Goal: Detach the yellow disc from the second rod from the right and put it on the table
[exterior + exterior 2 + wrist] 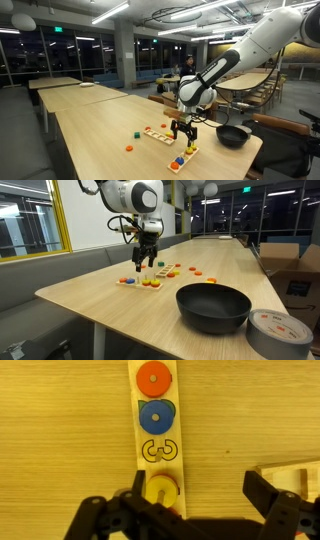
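Note:
In the wrist view the yellow disc [160,487] sits on a rod of a narrow wooden peg board [140,430], on top of a red piece. On the same board are an orange disc [153,377], a blue disc [157,413] and an empty rod [158,450]. My gripper [198,495] is open above the board's end. Its left finger is beside the yellow disc and its right finger is over the bare table [60,440]. In both exterior views the gripper [182,128] [146,260] hovers just above the board [183,157] [150,281], holding nothing.
A second wooden board [158,133] [166,271] lies beside the first. Loose orange [129,148] and green [136,131] pieces lie on the table. A black bowl [213,307] [233,135] and a roll of grey tape [280,332] stand near the table's end.

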### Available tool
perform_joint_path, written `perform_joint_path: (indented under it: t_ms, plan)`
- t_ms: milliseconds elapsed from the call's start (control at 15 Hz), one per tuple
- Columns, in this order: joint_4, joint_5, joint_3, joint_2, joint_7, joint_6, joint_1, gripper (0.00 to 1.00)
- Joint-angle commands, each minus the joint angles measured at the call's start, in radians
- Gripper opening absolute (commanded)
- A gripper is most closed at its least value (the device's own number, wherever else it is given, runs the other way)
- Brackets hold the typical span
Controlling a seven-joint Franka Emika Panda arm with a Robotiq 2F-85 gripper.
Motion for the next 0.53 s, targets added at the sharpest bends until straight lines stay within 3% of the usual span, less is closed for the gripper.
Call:
perform_joint_path:
  t_ms: [0,467]
  plan:
    - [0.009,-0.033,-0.029,0.022,0.057,0.024,0.021,1.00]
    - [-0.012,-0.044,-0.049,0.042,0.104,0.047,0.028,1.00]
